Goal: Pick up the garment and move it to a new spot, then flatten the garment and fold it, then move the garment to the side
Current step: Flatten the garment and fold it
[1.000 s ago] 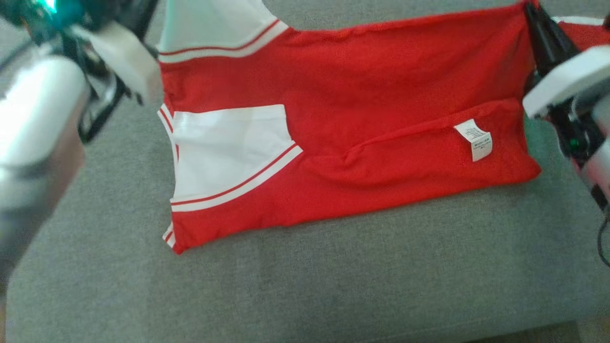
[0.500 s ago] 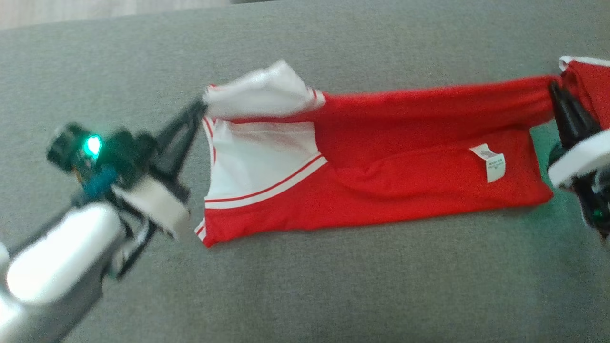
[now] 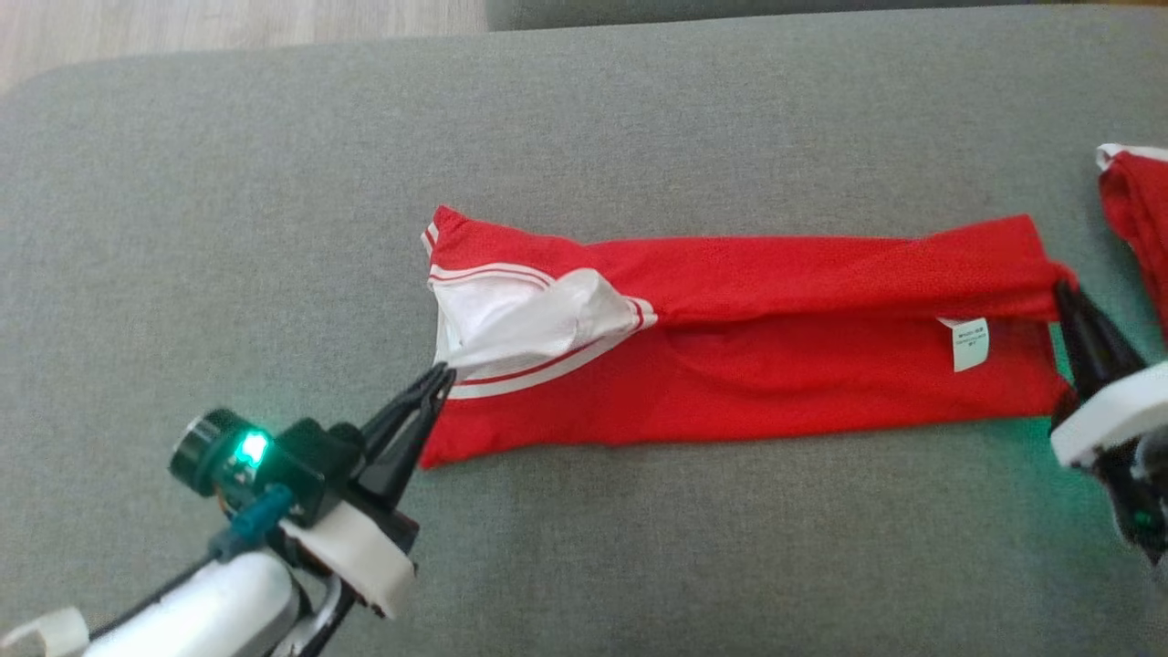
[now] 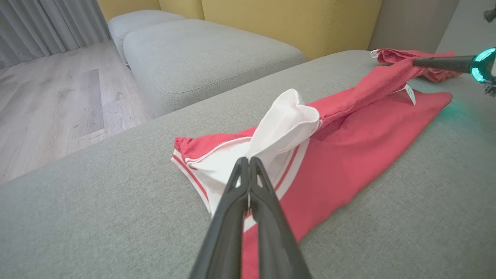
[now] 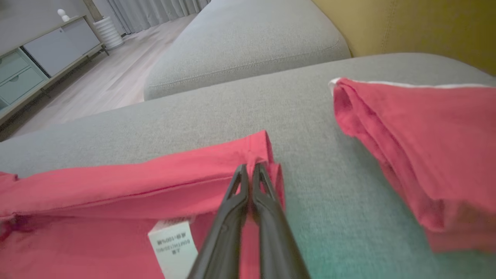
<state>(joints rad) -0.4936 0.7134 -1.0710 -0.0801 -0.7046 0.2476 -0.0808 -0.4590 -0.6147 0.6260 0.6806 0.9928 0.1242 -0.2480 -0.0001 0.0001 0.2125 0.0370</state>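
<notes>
garment (image 3: 776,383) on grey cushion (image 3: 639,547). left gripper (image 3: 440,376) clamped on white sleeve (image 3: 538,319), far from care label (image 3: 969,342); right gripper (image 3: 1063,292) clamped on hem corner (image 3: 1049,269) beside label. lay both ends down level and taut.

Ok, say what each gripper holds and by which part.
Both hold the red garment: the left gripper pinches the white sleeve at its edge, the right gripper the folded corner at the opposite end.

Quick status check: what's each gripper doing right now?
Left gripper: closed, pinching the garment by its white fabric.
Right gripper: closed on the garment's red corner.
</notes>
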